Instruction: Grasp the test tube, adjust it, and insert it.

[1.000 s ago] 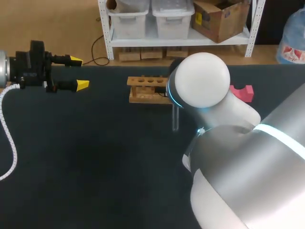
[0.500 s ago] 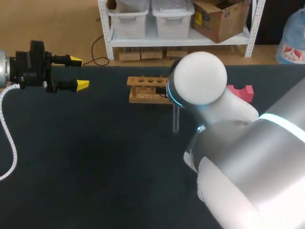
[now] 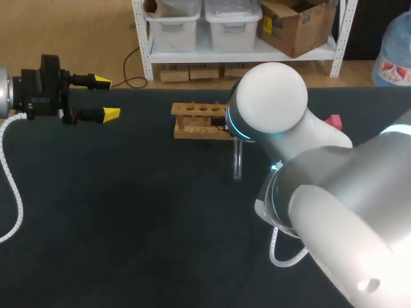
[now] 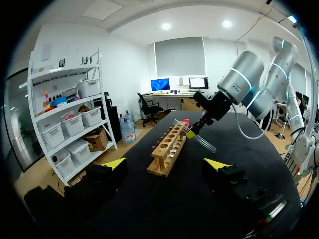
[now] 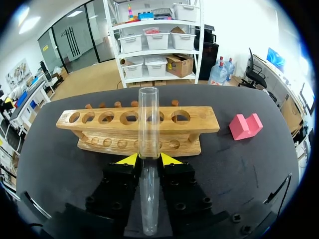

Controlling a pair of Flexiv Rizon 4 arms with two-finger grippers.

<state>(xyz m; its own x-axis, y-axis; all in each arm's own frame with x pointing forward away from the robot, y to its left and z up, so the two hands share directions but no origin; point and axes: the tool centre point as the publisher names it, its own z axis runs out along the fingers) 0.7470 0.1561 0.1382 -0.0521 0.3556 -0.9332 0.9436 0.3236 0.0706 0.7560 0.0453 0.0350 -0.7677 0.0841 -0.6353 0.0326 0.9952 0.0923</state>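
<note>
Right arm [image 3: 321, 212] swung rightward, right end effector [image 5: 149, 159] grasping test tube [image 5: 148, 119] near rack [image 5: 194, 127], left end effector [image 4: 167, 164] released

Colourless and see-through, the clear glass test tube [image 5: 148, 129]. Honey-brown, plain grain, on the wooden rack with round holes [image 5: 199, 122]. Bright pink for the notched block [image 5: 245, 126]. Matte black across the table [image 3: 128, 212]. Yellow tips, black bodies on right gripper [image 5: 149, 159] and left gripper [image 3: 106, 97].
</note>
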